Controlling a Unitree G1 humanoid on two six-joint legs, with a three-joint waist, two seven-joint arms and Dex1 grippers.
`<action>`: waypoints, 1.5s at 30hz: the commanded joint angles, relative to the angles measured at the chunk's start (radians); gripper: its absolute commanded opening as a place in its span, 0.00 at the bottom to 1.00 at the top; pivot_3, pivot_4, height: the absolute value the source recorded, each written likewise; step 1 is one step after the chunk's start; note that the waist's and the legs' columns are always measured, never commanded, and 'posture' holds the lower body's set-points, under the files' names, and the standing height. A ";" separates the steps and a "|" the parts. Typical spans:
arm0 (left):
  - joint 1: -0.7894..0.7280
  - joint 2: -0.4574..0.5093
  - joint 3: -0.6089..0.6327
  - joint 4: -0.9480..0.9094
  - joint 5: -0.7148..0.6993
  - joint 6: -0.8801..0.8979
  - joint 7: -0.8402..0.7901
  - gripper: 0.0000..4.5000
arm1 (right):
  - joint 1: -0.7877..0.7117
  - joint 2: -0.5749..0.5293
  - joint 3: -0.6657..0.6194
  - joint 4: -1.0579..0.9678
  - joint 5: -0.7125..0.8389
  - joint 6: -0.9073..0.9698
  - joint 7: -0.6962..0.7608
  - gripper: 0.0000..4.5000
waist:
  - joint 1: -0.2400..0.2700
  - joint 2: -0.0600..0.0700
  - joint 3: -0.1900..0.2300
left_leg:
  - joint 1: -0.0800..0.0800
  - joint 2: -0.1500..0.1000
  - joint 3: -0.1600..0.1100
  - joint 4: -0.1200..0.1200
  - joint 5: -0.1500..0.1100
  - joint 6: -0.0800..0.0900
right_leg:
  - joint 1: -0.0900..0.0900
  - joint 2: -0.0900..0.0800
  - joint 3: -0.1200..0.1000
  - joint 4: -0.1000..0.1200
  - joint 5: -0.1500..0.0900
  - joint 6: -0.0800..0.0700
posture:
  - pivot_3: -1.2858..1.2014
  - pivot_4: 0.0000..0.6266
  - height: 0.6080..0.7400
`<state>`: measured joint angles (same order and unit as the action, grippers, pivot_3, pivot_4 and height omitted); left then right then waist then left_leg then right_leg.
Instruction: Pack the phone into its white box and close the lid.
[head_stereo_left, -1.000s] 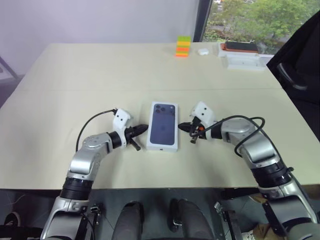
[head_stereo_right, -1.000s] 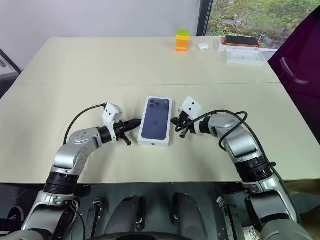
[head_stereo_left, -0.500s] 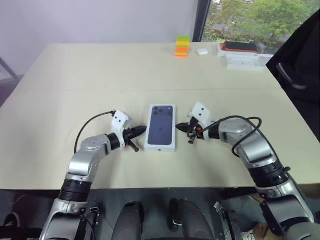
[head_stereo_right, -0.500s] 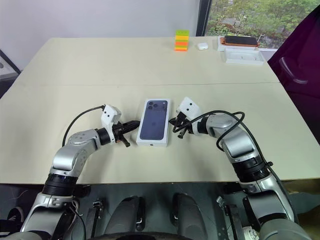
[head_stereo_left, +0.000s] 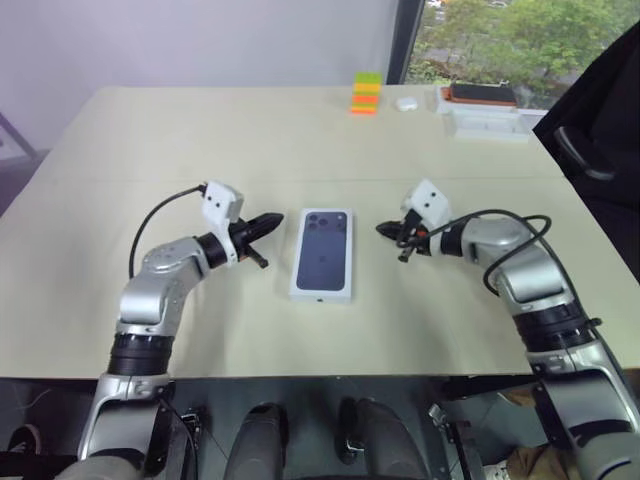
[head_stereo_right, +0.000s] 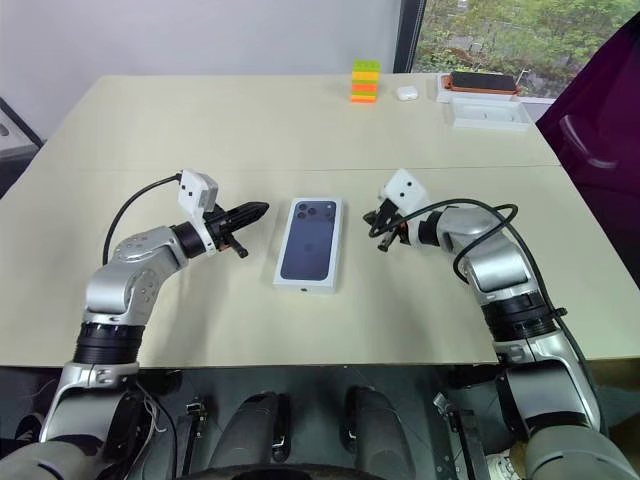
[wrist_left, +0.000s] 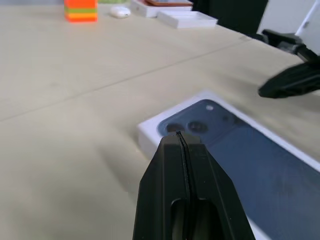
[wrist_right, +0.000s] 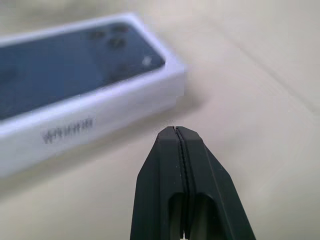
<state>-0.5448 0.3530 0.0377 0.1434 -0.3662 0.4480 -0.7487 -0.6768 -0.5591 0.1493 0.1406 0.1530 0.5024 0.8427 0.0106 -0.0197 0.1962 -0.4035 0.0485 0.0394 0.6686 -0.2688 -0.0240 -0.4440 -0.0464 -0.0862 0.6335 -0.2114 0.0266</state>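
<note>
Room: beige table (head_stereo_left: 150, 140) by a window; far right corner has a block stack (head_stereo_left: 365, 93), a small white case (head_stereo_left: 405, 102), a second white box (head_stereo_left: 488, 124) w/ an orange-edged device (head_stereo_left: 481, 93) behind it.
Task item: white box (head_stereo_left: 323, 293) lies flat mid-table, lid (head_stereo_left: 324, 250) on it w/ printed phone back up. Phone itself not visible; probably inside, can't confirm.
Long axis: runs away from you, camera print at far end.
Left gripper (head_stereo_left: 276, 220): fingers (wrist_left: 185, 165) pressed together, empty, just left of box, tip aimed at its far left corner, no contact.
Right gripper (head_stereo_left: 384, 229): fingers (wrist_right: 181, 155) also closed, empty, right of box's far end, a bit further off.
Nearer arm: left, slightly.
View diffs: right wrist view shows box side wall w/ lettering and lid seated flush; left wrist view shows right gripper's tip across the box.
Judgement: task looks done.
</note>
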 joint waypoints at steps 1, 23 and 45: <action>-0.071 -0.041 -0.029 0.098 0.041 -0.088 0.011 0.00 | -0.037 0.045 0.024 0.019 -0.030 -0.057 -0.024 0.00 | 0.001 0.000 0.000 | 0.000 0.000 0.000 0.000 0.000 0.000 | 0.000 0.000 0.000 0.000 0.000 0.000 | 0.52 0.24 1.00; -0.049 -0.064 -0.115 0.206 0.137 -0.180 -0.056 0.00 | 0.020 0.118 0.096 0.033 -0.104 -0.043 -0.033 0.00 | 0.001 0.000 -0.001 | 0.002 0.000 0.001 0.000 0.000 -0.001 | 0.001 -0.001 0.000 0.001 0.000 0.000 | 0.52 0.24 1.00; 0.131 0.057 -0.177 -0.062 0.113 -0.139 -0.190 0.00 | 0.193 -0.008 0.073 -0.304 0.092 0.033 0.216 0.00 | -0.002 0.000 -0.001 | 0.011 0.001 0.002 -0.003 0.000 -0.001 | 0.008 0.001 0.003 0.000 -0.001 0.000 | 0.52 0.24 1.00</action>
<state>-0.4251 0.3982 -0.1456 0.0737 -0.2705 0.3422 -0.9487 -0.4780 -0.5578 0.2350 -0.1224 0.2235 0.5385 1.0494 0.0090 -0.0194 0.1951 -0.3923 0.0492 0.0414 0.6658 -0.2686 -0.0246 -0.4361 -0.0455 -0.0837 0.6332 -0.2121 0.0268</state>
